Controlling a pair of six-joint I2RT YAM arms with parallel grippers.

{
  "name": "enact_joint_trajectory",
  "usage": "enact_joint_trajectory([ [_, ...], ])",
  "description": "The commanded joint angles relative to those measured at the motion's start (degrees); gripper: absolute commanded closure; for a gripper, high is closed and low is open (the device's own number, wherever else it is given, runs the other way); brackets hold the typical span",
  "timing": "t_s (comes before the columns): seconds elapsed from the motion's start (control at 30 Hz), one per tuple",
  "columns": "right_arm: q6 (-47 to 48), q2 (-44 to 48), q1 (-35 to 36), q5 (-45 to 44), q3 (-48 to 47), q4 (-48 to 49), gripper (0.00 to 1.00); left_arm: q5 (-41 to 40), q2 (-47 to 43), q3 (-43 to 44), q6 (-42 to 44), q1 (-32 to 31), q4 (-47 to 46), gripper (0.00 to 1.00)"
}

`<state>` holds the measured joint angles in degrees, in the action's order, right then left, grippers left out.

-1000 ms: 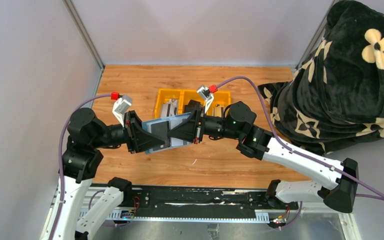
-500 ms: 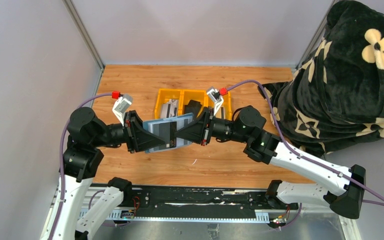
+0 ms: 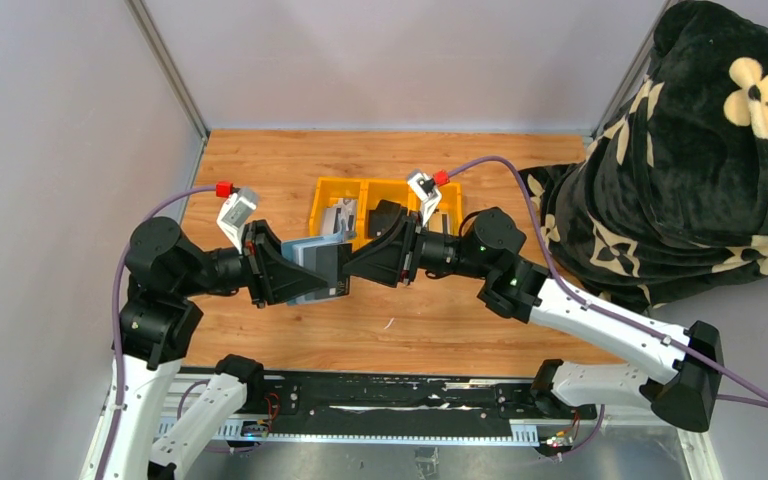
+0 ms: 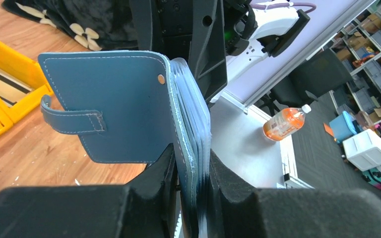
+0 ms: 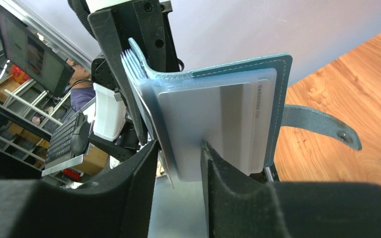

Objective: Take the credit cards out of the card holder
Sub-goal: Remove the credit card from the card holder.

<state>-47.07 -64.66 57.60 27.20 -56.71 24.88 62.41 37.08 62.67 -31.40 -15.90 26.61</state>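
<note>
Two grippers on one card holder (image 4: 119,104), held aloft over the counter (image 3: 440,320) left of centre, about midway between near and far edges, just this side of the yellow tray (image 3: 360,182). Left gripper (image 4: 192,181) pressed together on the holder's lower edge, cover and clear sleeves (image 4: 201,124) pinched edge-on between the pads. Right gripper (image 5: 178,171) spread, straddling the exposed end of a black card (image 5: 213,129) sticking out of its sleeve, with contact at either pad impossible to judge. Card partly out of its pocket, not yet fully drawn.

Likely troubles from here:

- **Closing askew:** card nearly edge-on to the right wrist camera, but could still catch only a corner, bow the plastic and slip off.
- **Closing too deep:** grabs sleeve along with card, then drags the whole page — or the whole holder — instead of freeing the card.
- **Pulling hard against a narrow left-hand pinch:** could twist the holder between the pads or yank it loose, dropping it toward the near edge of the counter.
- **Loose strap (image 5: 322,126) hanging free to one side:** may snag on the way out.

Probably more cards behind in the other sleeves — cannot count them from here.
</note>
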Motion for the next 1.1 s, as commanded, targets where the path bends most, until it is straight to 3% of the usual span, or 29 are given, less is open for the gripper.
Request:
enact_joint_trajectory([
  [0.0, -1.34, -2.62, -0.92, 1.37, -0.05, 4.16, 0.64, 3.85, -0.34, 2.77, -0.08, -1.04, -3.00, 1.00],
  [0.17, -3.68, -2.81, -0.91, 5.17, 0.00, 8.65, 0.71, -0.89, 0.74, 4.55, 7.85, -1.02, 5.28, 1.00],
  [0.53, -3.39, -3.80, -0.36, 7.67, -0.44, 9.46, 0.57, -5.21, 1.04, 4.80, 9.26, -1.06, 7.10, 1.00],
  [0.63, -3.05, -4.98, -0.21, 7.43, -1.43, 8.75, 0.68, -5.42, 0.84, 4.70, 8.84, -1.03, 6.80, 1.00],
  [0.8, -2.79, -4.91, -0.30, 7.16, -0.63, 9.17, 0.97, -3.97, 0.74, 4.93, 8.59, -1.06, 7.05, 1.00],
  [1.07, -0.64, 3.45, -4.78, 6.15, 4.83, 4.76, 1.00, -2.53, 0.27, 4.87, 7.61, -1.06, 6.09, 1.00],
])
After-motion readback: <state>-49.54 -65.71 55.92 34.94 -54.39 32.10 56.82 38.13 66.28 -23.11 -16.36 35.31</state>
